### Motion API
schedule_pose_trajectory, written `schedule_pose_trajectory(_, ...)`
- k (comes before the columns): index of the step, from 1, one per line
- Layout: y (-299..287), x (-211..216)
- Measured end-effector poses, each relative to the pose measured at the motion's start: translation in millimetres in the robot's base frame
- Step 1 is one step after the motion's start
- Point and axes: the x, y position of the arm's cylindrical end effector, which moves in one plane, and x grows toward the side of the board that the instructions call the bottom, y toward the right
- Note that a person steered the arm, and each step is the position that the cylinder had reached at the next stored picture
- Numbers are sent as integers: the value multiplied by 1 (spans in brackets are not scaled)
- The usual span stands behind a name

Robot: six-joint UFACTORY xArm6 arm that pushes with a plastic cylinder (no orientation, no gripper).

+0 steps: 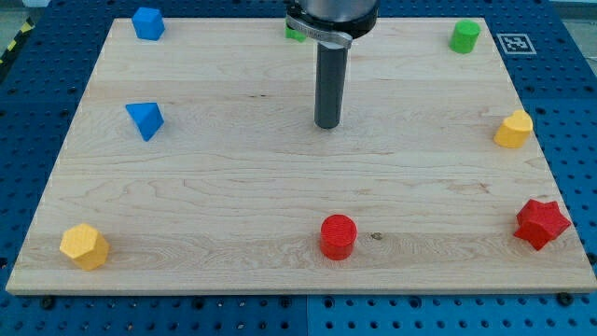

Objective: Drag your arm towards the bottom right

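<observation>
My tip (pixel 326 126) rests on the wooden board (pixel 233 205) a little above its middle, with no block touching it. The red cylinder (pixel 338 237) lies well below the tip near the bottom edge. The red star (pixel 541 223) sits at the bottom right corner. The yellow block (pixel 513 130) is at the right edge, far to the tip's right. A green block (pixel 295 32) is partly hidden behind the arm at the top edge.
A green cylinder (pixel 465 36) stands at the top right. A blue block (pixel 147 22) sits at the top left and a blue triangle (pixel 145 119) at the left. A yellow hexagon (pixel 84 246) sits at the bottom left. A blue pegboard (pixel 28 121) surrounds the board.
</observation>
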Motion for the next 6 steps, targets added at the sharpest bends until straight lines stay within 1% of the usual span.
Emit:
schedule_pose_trajectory(1, 2, 1)
schedule_pose_trajectory(2, 21, 25)
schedule_pose_trajectory(3, 31, 67)
schedule_pose_trajectory(4, 59, 114)
schedule_pose_trajectory(5, 67, 135)
schedule_pose_trajectory(6, 82, 142)
